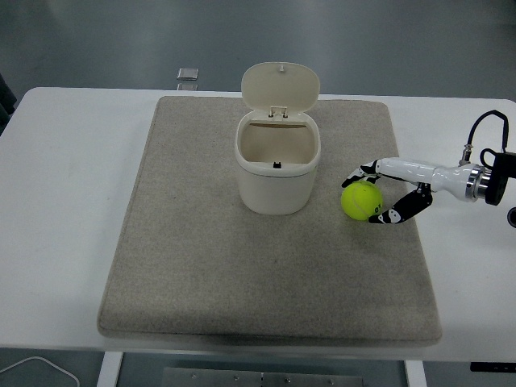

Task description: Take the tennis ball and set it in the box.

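Yellow-green fuzzy tennis ball (pixel 360 201) on grey felt mat (pixel 201 266), just right of open cream lidded plastic box (pixel 276 165). Right hand (pixel 372 193) fingers closed on ball, gripping it.

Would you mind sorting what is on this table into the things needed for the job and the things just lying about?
Needed for the job:
yellow-green tennis ball
cream plastic box with its hinged lid up
right robot hand, fingers around the ball

Just lying about:
beige fabric mat
small grey block at the far edge
white cable
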